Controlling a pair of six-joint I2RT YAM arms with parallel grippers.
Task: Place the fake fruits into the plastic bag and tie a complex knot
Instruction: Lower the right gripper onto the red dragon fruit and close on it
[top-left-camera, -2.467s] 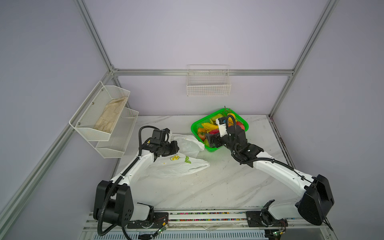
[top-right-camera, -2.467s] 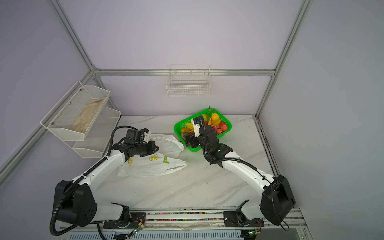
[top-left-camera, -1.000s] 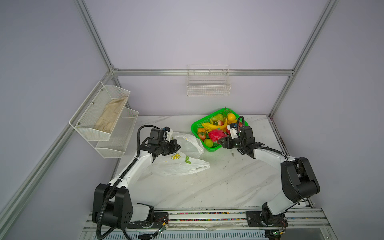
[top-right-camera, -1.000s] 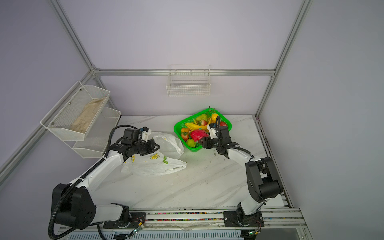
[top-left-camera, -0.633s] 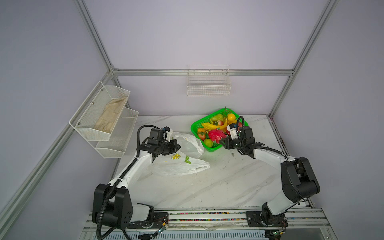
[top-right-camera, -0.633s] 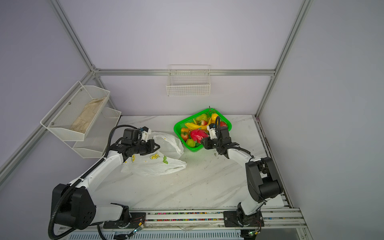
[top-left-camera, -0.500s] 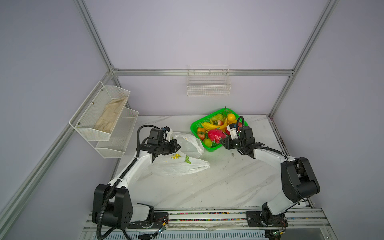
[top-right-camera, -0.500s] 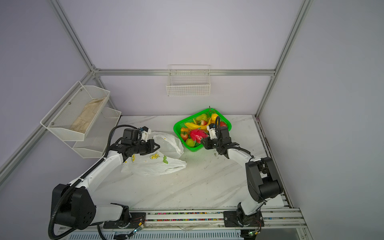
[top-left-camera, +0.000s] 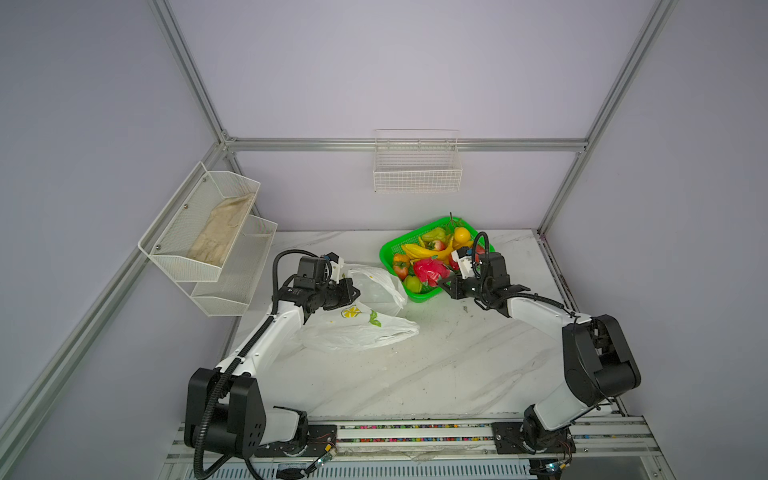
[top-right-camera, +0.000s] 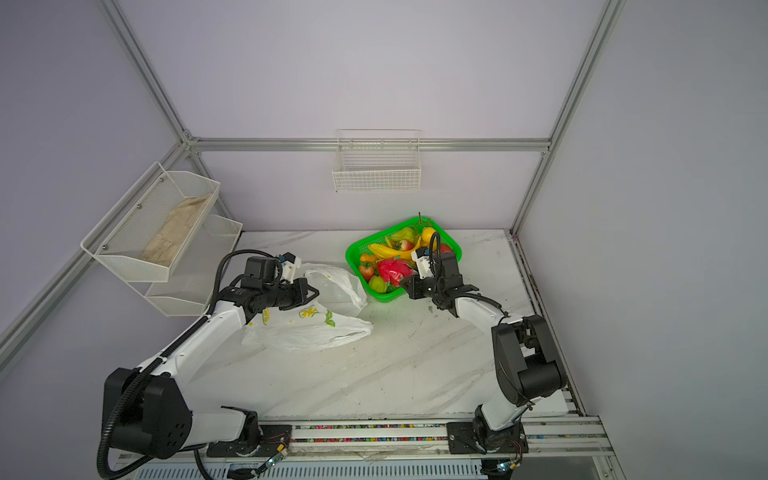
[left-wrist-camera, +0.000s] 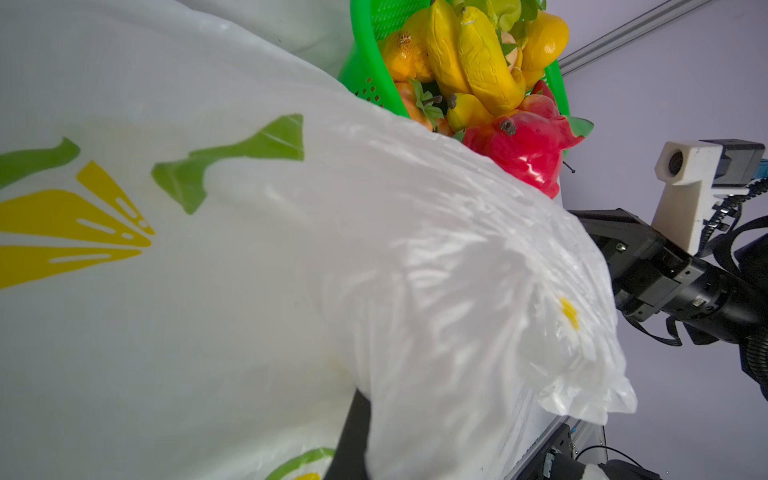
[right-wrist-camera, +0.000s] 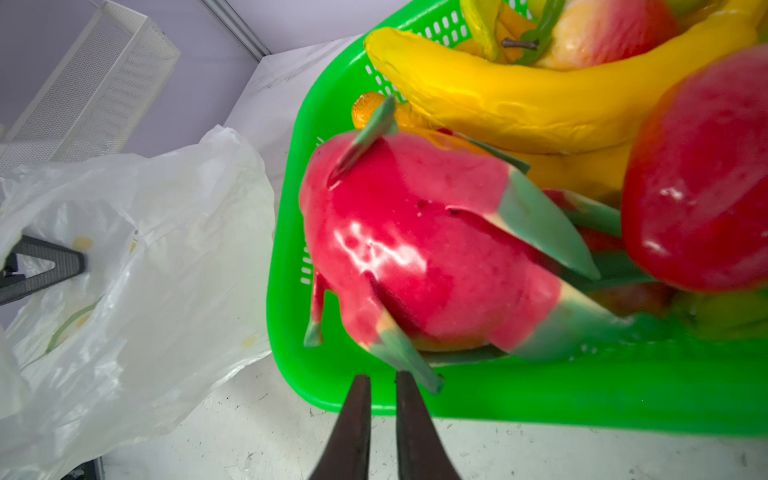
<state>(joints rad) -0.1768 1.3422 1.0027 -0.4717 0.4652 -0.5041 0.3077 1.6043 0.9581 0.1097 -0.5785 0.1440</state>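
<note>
1. White marble tabletop (top-left-camera: 415, 374) inside a pale lilac booth, read as a clock face with 12 at the back wall.
2. At about 1 o'clock sits a bright green basket (top-left-camera: 388, 249) heaped with fake fruits (top-right-camera: 399, 249): yellow bananas (top-left-camera: 424, 251), a red apple (right-wrist-camera: 702, 187) and a pink dragon fruit (top-left-camera: 430, 270) with green scales.
3. The dragon fruit lies at the basket's 6 o'clock side, against the near rim.
4. The right gripper (top-left-camera: 444, 284) is just outside that rim, pointing at the dragon fruit. Its jaws are narrow. In the right wrist view the green rim shows through the slim gap between the fingers (right-wrist-camera: 353, 424), and a green scale tip is right at one fingertip. I cannot tell whether they touch.
5. At about 10 o'clock lies the plastic bag (top-left-camera: 357, 328), white with lemon and leaf prints, crumpled on the marble just beside the basket.
6. The left gripper (top-left-camera: 349, 291) is clamped on the bag's upper edge, with film draped over it.
7. On the left wall, a wire shelf (top-left-camera: 178, 257) holds a beige cloth (top-left-camera: 220, 232).
</note>
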